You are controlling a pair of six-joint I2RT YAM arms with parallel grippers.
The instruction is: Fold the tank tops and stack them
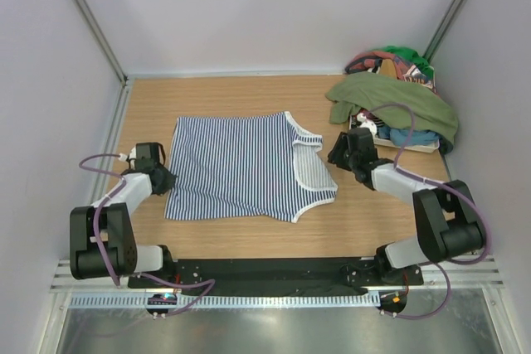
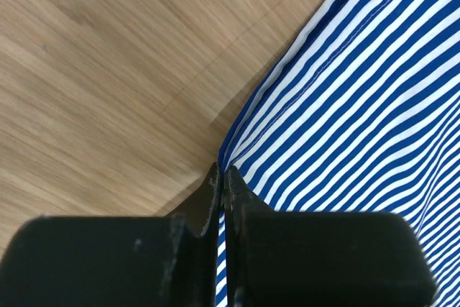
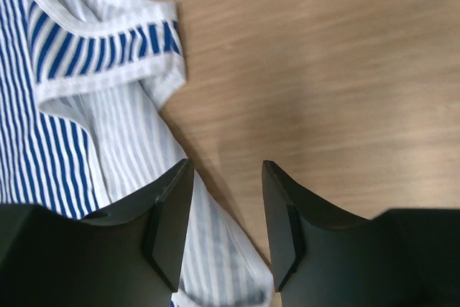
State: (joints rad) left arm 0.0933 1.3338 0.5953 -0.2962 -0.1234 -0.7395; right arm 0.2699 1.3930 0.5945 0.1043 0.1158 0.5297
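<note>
The navy-and-white striped tank top lies flat in the middle of the wooden table, hem to the left and straps to the right. At its left hem my left gripper is shut on the cloth's edge; in the left wrist view a strip of the striped tank top shows between the closed jaws of the gripper. My right gripper is open at the strap end. In the right wrist view it straddles the pale inside-out edge of the top. The olive green tank top drapes over a pile at the back right.
A shallow box of mixed clothes sits in the back right corner under the green top. White walls close in the left, back and right sides. A black mounting rail runs along the near edge.
</note>
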